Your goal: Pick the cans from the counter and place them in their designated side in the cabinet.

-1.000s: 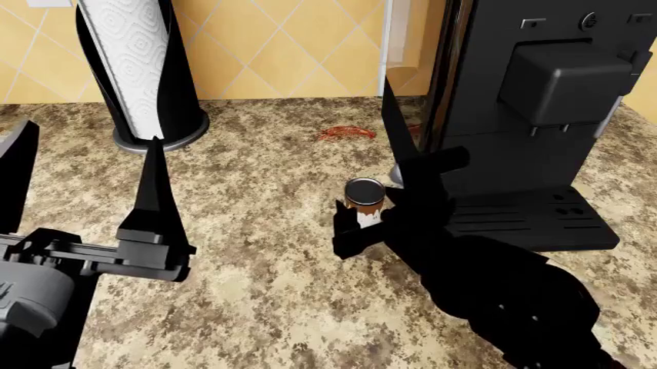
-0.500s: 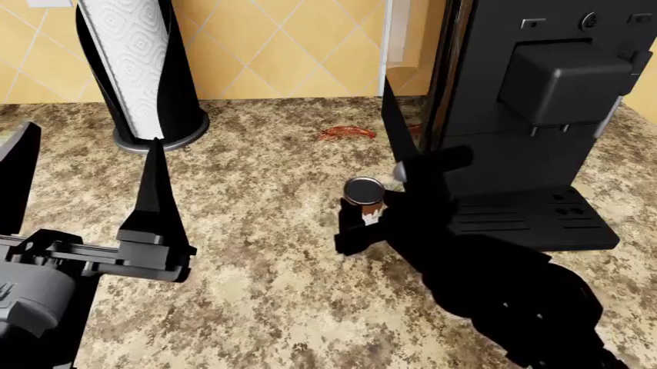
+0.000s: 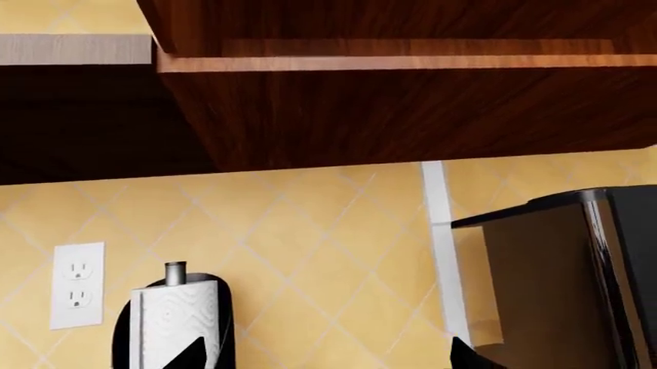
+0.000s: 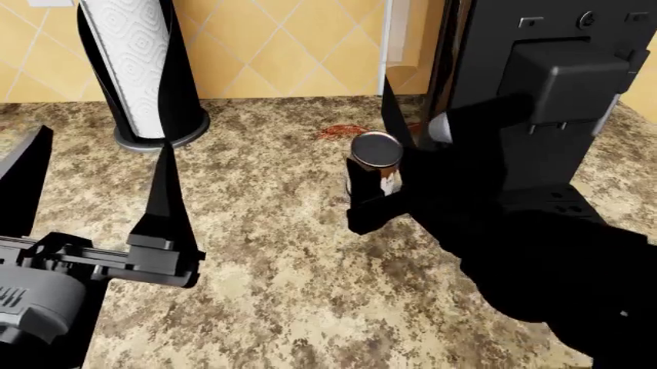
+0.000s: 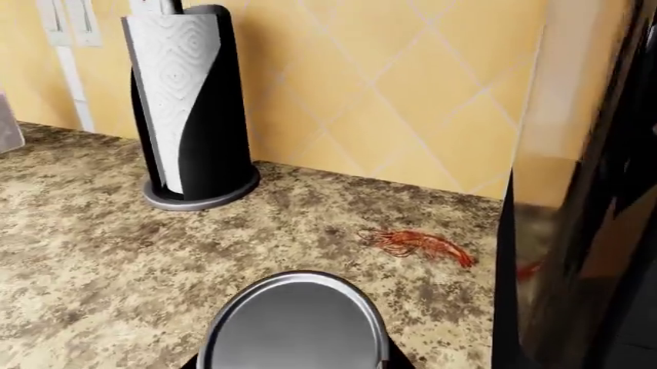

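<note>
Left wrist: cabinet [image 3: 411, 108] underside, paper-towel roll [image 3: 180, 327] by an outlet [image 3: 77, 284] — left pincer fingers spread open.

Head: right pincer [image 4: 382, 184] clamped on the can [image 4: 375, 157], held above the surface [image 4: 288, 254], beside the coffee machine [image 4: 544, 100]; left pincer [image 4: 98, 184] open, empty.

Right wrist: can's grey top up close — shrimp [image 5: 416, 242] on the surface beyond.

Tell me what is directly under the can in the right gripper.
In the head view the can sits in the right gripper, whose black fingers cover its lower part. Speckled counter lies around it; whether the base touches the counter cannot be seen.
</note>
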You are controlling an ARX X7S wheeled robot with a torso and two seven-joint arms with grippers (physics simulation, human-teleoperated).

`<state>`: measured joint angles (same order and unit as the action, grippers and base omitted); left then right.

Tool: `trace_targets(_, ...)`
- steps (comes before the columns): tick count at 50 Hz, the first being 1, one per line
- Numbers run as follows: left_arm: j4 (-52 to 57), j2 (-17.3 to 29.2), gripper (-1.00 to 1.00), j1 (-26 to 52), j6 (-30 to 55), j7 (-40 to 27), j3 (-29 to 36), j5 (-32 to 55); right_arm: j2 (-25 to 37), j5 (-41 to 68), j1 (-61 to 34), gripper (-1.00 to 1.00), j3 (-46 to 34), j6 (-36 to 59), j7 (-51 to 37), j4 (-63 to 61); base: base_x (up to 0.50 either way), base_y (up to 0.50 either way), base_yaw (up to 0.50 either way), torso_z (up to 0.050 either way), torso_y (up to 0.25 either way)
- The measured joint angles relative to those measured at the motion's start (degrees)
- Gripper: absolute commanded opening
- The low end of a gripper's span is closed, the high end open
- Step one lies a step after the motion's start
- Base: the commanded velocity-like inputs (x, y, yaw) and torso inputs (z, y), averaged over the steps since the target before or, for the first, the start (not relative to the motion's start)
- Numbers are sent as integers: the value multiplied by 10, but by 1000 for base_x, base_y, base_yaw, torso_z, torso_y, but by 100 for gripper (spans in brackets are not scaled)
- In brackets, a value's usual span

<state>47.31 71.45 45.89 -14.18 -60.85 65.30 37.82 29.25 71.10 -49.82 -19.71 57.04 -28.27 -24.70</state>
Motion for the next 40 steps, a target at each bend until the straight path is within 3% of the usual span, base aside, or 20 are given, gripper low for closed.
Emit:
trace_targets(14, 8, -13, 100, 3, 15, 1, 0, 0, 43, 121, -12, -100, 51, 23, -25, -61, -454, -240, 0, 0, 0)
trace_targets(40, 20, -40, 100, 23, 48, -1, -7, 12, 109, 241, -51, -100, 143, -4, -63, -76, -30, -499, 0, 0, 0)
